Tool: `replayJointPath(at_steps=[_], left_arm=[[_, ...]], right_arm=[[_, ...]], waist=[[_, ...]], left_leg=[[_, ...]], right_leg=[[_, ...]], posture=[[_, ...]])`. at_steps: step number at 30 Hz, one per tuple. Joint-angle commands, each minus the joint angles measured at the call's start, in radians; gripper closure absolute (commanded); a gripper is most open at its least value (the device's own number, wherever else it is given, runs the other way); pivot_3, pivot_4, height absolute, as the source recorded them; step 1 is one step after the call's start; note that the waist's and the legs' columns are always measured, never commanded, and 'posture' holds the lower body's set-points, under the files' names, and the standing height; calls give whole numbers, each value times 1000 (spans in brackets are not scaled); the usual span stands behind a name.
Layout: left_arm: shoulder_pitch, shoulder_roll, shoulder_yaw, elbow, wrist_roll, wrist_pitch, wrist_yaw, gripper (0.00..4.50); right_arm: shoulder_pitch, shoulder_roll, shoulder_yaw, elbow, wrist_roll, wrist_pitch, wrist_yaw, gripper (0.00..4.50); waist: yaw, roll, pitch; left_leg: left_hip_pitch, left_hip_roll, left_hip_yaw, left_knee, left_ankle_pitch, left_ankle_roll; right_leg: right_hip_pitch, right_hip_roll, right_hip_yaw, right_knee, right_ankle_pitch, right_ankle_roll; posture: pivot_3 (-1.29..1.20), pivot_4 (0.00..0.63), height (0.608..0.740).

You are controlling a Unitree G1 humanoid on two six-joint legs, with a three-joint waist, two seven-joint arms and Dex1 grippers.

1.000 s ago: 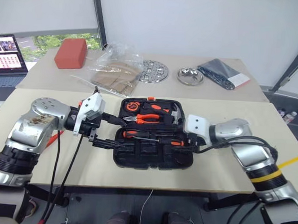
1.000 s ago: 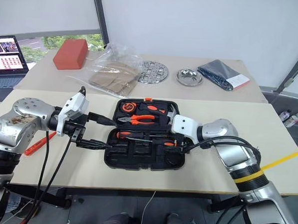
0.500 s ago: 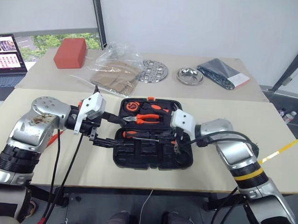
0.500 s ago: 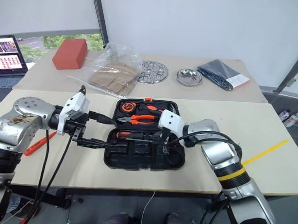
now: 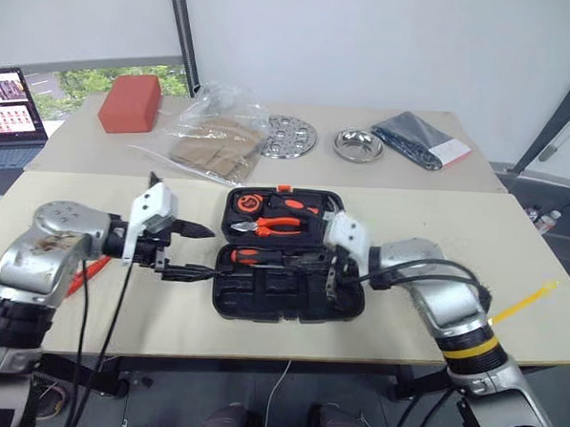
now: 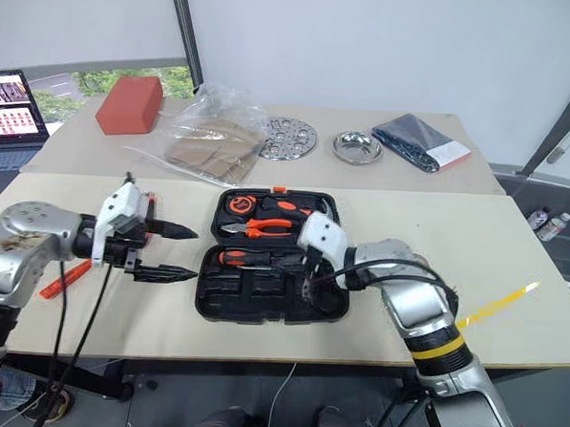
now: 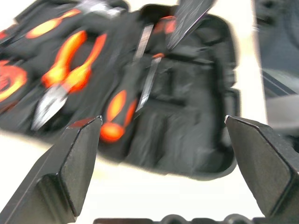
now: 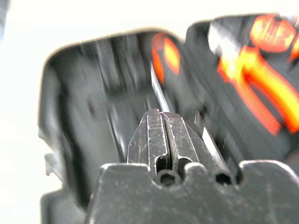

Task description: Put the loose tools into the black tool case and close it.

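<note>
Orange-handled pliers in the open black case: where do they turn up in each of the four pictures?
Left eye view: orange-handled pliers in the far half of the open black moulded-plastic tool case.
Right eye view: pliers in the same far half.
Left wrist view: pliers beside the black-and-orange screwdriver.
Right wrist view: blurred orange handles, probably the pliers.
Shared landmark: that screwdriver, lying in the case's near half.

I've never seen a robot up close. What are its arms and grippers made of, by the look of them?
Silvery metal shells over black ribbed joints, with loose black cables. The right arm wears a yellow band. White blocks carry the left gripper and right gripper, each with two pointed black fingers.
</note>
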Motion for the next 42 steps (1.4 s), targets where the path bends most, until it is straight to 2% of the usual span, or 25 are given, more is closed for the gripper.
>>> replayJointPath(at_steps=[1, 7, 10, 14, 19, 21, 24, 28, 31, 37, 38, 40, 42], left_arm=[[197, 40, 262, -12, -9, 42, 86, 0], [469, 76, 519, 115, 62, -70, 99, 0], [489, 126, 532, 242, 98, -150, 87, 0], [321, 178, 401, 413, 132, -209, 86, 0], [78, 211, 116, 588, 234, -236, -50, 0], [-10, 212, 27, 671, 294, -248, -53, 0], [-132, 195, -68, 797, 380, -277, -14, 0], [-231, 167, -145, 917, 443, -300, 6, 0], [-262, 153, -164, 967, 456, -305, -4, 673], [-264, 157, -148, 949, 433, -356, -48, 2715], [-273, 163, -134, 911, 411, -348, -72, 3180], [-308, 183, -114, 710, 326, -275, -183, 3985], [-314, 194, -108, 553, 266, -214, -252, 4104]], right_arm=[[-33, -34, -130, -144, 212, 159, 21, 3110], [-38, -66, -171, -176, 301, 223, -24, 946], [-19, -85, -174, -187, 318, 221, -39, 38], [10, -104, -170, -211, 339, 212, -58, 38], [40, -130, -181, -279, 388, 216, -64, 38], [49, -145, -187, -303, 408, 216, -65, 38], [58, -162, -201, -332, 440, 220, -83, 38], [75, -179, -228, -355, 474, 227, -128, 38], [95, -200, -238, -368, 486, 223, -147, 0], [137, -251, -257, -382, 479, 197, -158, 0], [147, -263, -267, -384, 483, 198, -157, 0], [185, -306, -309, -394, 512, 217, -143, 0], [209, -331, -333, -398, 538, 226, -143, 0]], waist=[[-3, 0, 0], [11, 0, 0], [20, -1, 0], [38, -1, 0], [37, -5, -3], [30, -6, -3], [15, -9, -4], [7, -9, -4], [9, -9, -4], [9, -10, -4], [10, -10, -4], [15, -12, -2], [28, -14, -2]], left_leg=[[1, 0, 0, -2, 0, 0], [0, 0, -1, -5, -4, -7], [-1, -2, -1, -5, -5, -9], [-1, -3, 1, -6, -5, -9], [-2, -4, 4, -6, -5, -9], [-5, -5, 7, -6, -5, -9], [-6, -2, 9, -6, -2, -5], [-6, -1, 9, -7, 0, -1], [-5, -1, 9, -7, 0, -1], [-3, -1, 9, -6, -2, -5], [-3, -1, 9, -6, -2, -5], [-5, -1, 9, -4, -2, -5], [-10, -1, 6, -1, -2, -5]], right_leg=[[0, 0, 0, 0, 0, 0], [-1, -2, -3, -3, 0, -1], [-6, -4, -3, -3, 0, -1], [-9, -7, -4, -2, 1, -2], [-9, -7, -3, 0, 4, -2], [-10, -6, -3, 8, 4, -2], [-11, 0, -4, 8, 3, -3], [-11, 1, -5, 7, 2, -3], [-11, 0, -4, 7, 2, -2], [-12, -7, -2, 6, 1, -2], [-12, -8, -3, 7, 1, -2], [-13, -8, -4, 7, 2, -2], [-15, -9, -6, 8, 2, -2]], posture=[[0, 150, 734], [0, 150, 734], [0, 150, 734], [0, 150, 734], [0, 150, 734], [0, 150, 734], [0, 150, 734], [0, 150, 734], [0, 150, 734], [0, 150, 734], [0, 150, 734], [0, 150, 734], [0, 150, 734]])
